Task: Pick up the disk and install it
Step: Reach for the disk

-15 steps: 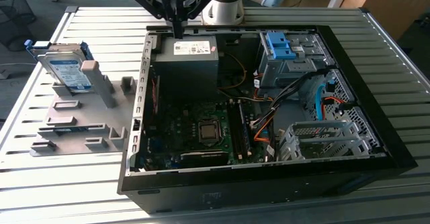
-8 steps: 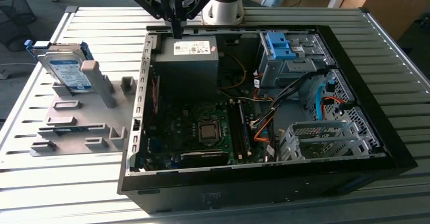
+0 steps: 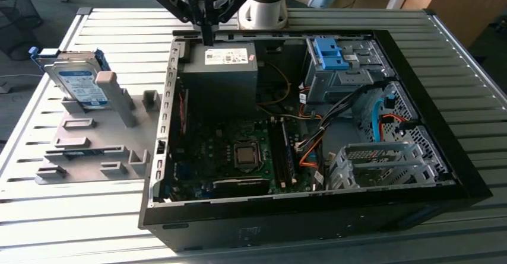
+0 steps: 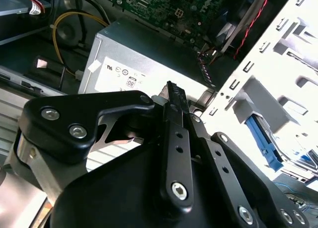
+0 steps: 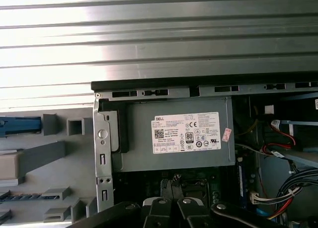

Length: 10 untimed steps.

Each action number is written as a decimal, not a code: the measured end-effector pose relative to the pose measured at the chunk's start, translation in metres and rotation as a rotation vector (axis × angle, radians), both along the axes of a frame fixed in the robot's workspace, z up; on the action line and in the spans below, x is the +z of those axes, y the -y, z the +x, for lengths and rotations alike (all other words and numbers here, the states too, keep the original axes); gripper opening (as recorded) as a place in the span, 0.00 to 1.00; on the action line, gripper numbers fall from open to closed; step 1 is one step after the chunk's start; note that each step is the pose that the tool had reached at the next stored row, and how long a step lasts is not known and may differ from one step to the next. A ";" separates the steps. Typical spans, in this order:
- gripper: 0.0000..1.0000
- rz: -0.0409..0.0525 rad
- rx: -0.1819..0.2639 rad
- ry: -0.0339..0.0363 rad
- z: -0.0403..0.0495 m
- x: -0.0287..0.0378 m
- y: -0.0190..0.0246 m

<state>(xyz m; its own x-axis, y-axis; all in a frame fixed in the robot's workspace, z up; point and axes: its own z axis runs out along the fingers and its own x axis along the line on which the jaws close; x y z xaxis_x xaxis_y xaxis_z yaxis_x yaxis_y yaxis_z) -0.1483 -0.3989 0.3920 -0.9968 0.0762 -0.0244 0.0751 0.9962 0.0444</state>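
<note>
Nearest in the exterior view, one open computer case point(image 3: 317, 216) is lying on the slatted desk point(image 3: 79, 216), with one metal drive cage point(image 3: 380, 163) and one motherboard point(image 3: 237, 151) showing inside. Farther back, one grey power supply point(image 3: 218, 80) is sitting in the case's corner, and one bright blue bracket point(image 3: 329, 53) is standing toward the exterior view's right. Outside the case, on the exterior view's left, the one disk point(image 3: 78, 81) is standing on edge in a grey holder point(image 3: 87, 151), well apart from the claw point(image 3: 208, 38). That single claw is hanging over the power supply's far edge, clenched and gripping nothing (the second wrist view is showing its fingers point(image 4: 174, 96) meeting). The pick-up step, I judge, is only beginning, as the disk is sitting untouched. Taking it is calling for spread fingers, a crossing to the holder and a squeeze on the disk's edges.
</note>
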 end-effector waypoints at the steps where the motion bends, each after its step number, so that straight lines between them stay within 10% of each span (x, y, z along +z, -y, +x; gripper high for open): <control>1: 0.11 0.0000 0.000 0.0000 -0.0002 0.0000 0.0000; 10: 0.11 0.0000 0.000 0.0000 -0.0022 -0.0002 0.0000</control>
<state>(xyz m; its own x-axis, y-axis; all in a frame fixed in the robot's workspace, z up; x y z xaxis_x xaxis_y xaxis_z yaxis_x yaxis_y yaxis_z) -0.1505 -0.3989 0.3918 -0.9968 0.0762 -0.0244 0.0751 0.9962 0.0444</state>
